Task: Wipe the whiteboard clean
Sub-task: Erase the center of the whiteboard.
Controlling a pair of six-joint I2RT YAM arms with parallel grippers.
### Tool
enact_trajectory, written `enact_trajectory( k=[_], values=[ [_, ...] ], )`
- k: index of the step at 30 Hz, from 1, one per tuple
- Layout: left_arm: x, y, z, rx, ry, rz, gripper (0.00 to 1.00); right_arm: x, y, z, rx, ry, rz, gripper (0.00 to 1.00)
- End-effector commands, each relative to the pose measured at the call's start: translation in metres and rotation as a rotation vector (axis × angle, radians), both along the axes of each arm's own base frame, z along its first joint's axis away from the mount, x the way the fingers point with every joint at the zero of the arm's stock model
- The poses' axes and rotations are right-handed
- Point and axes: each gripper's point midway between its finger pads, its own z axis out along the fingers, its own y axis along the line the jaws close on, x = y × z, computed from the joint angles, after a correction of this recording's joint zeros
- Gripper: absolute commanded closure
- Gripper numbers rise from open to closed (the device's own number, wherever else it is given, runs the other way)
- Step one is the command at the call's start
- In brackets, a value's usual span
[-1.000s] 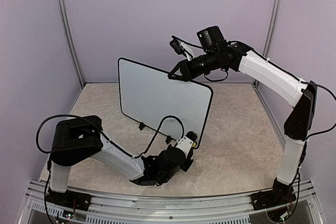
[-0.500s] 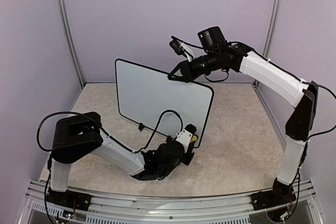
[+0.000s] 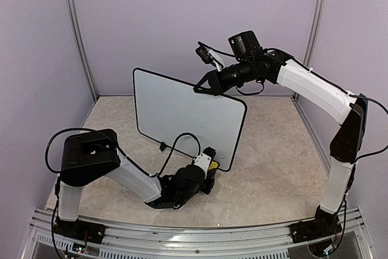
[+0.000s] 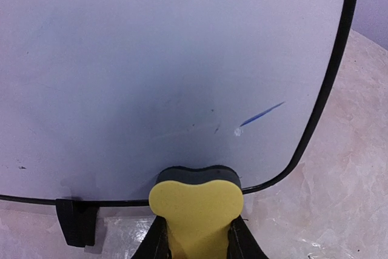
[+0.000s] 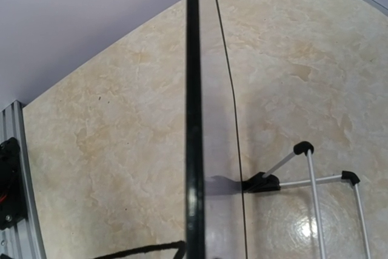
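The whiteboard [image 3: 182, 113] stands upright on the table, tilted a little back. My right gripper [image 3: 203, 87] is shut on its top edge, right of the middle. The right wrist view shows that black edge [image 5: 194, 119] end-on, with my own fingers out of sight. My left gripper [image 3: 207, 165] is low at the board's lower right corner, shut on a yellow eraser [image 4: 195, 210]. The eraser's black felt presses against the board's bottom edge. The board face [image 4: 151, 59] is nearly blank, with a short blue stroke [image 4: 262, 114] above and right of the eraser and faint smears.
A black foot [image 4: 76, 221] props the board at the lower left. Behind the board stands a thin wire stand [image 5: 315, 180]. The left arm's black cable [image 3: 182, 144] loops in front of the board. Purple walls close three sides, and a metal rail [image 3: 194, 235] runs along the near edge.
My left gripper slid the eraser left and lower along the board's bottom edge. The board swung slightly at first, then held still. The right gripper stayed on the top edge.
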Motion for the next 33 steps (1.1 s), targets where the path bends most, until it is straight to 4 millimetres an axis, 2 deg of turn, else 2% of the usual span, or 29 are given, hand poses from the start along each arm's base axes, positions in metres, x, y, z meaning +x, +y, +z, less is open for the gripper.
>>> enact_trajectory(
  k=[1, 12, 17, 20, 23, 33],
  values=[
    [0.007, 0.006, 0.008, -0.011, -0.025, 0.039, 1.00, -0.043, 0.003, -0.081, -0.163, 0.325, 0.047, 1.00],
    [0.009, -0.029, 0.080, -0.158, -0.117, -0.061, 1.00, -0.042, 0.005, -0.083, -0.162, 0.335, 0.046, 1.00],
    [0.016, -0.027, 0.102, -0.181, -0.149, -0.053, 1.00, -0.042, 0.004, -0.083, -0.164, 0.333, 0.047, 1.00],
    [0.019, -0.023, 0.108, -0.194, -0.149, -0.048, 1.00, -0.042, 0.005, -0.083, -0.165, 0.334, 0.047, 1.00],
    [0.018, -0.020, 0.104, -0.189, -0.138, -0.045, 1.00, -0.041, 0.005, -0.082, -0.164, 0.332, 0.047, 1.00],
    [0.011, -0.004, 0.036, -0.084, -0.042, -0.019, 1.00, -0.040, 0.006, -0.084, -0.173, 0.335, 0.046, 1.00]
  ],
)
